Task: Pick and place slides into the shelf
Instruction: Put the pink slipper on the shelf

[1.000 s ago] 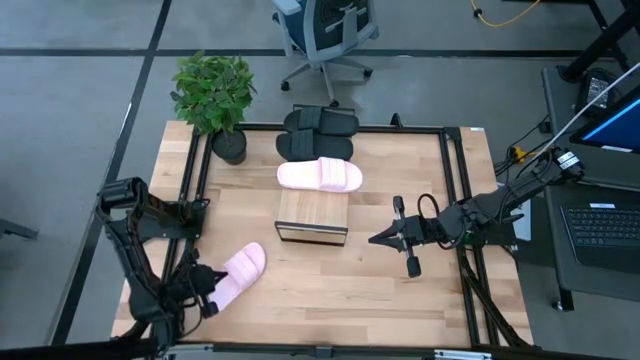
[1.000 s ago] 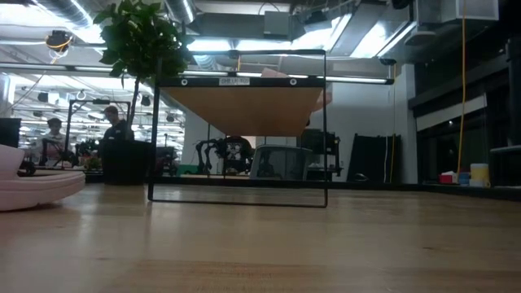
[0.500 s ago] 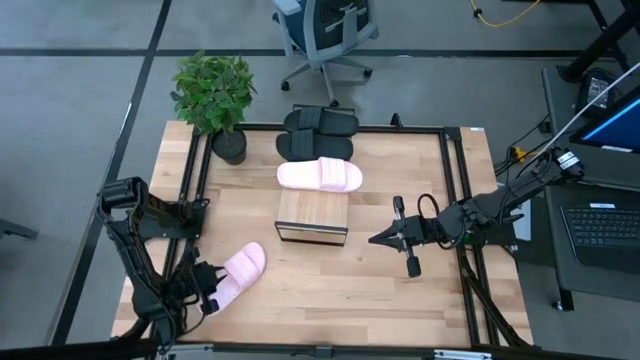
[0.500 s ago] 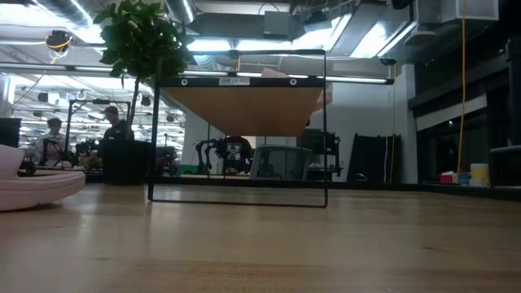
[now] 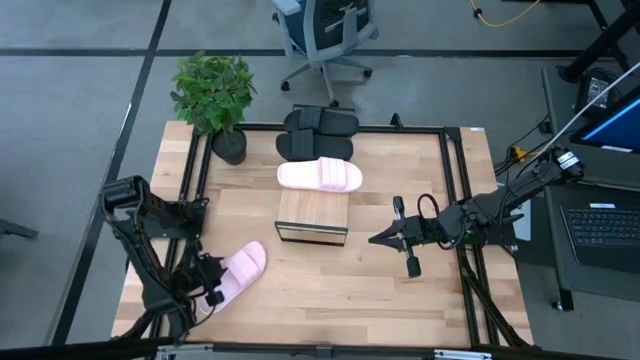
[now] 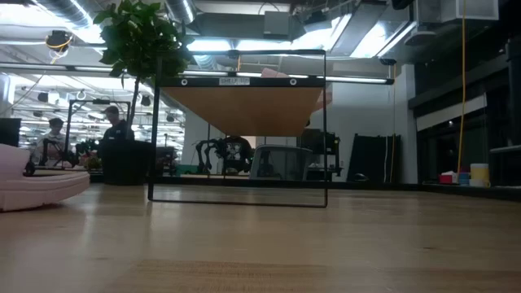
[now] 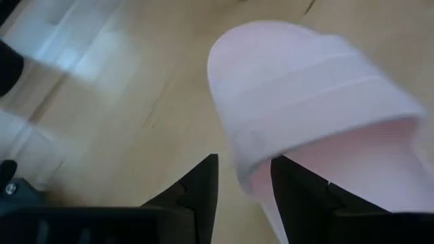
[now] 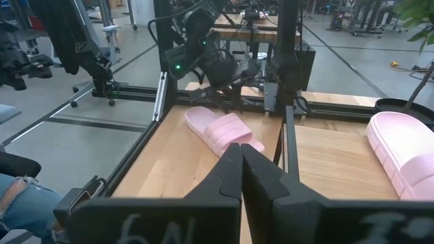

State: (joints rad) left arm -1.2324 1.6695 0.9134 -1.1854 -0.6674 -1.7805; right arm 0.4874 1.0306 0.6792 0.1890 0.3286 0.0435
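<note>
Left end effector sits with fingers parted at the side edge of a pink slide lying flat on the worktop. Right end effector, fingers pressed together, hovers beside the shelf.

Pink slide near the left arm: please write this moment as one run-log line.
left tool: open at pink slide edge | slide: on table | right tool: shut, waiting | shelf: other pink slide on top

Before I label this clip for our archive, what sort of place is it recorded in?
Most likely a robotics lab or workshop: exposed ceiling ducts and strip lights, other dark robot arm rigs on benches beyond the table, and a grey wheeled office chair on the bare concrete floor.
</note>
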